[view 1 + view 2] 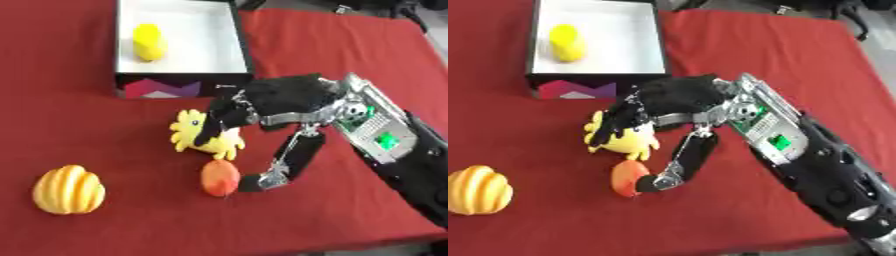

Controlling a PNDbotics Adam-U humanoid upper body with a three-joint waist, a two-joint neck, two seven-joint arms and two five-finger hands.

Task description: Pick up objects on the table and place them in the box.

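The right robot hand (262, 102) had its fingers open above the yellow toy (203, 134), its thumb by the orange ball (220, 177), near the box (182, 70).

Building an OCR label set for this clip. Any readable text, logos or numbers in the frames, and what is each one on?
No text can be read.
Box, black front wall: a pink and purple angular graphic at its left, then a small pale mark that may be lettering, too blurred to read.
Right hand, wrist section: a green part shows, with no legible marking.
Yellow plush toy, orange fruit, ribbed yellow-orange object, yellow object in the box: no print visible.
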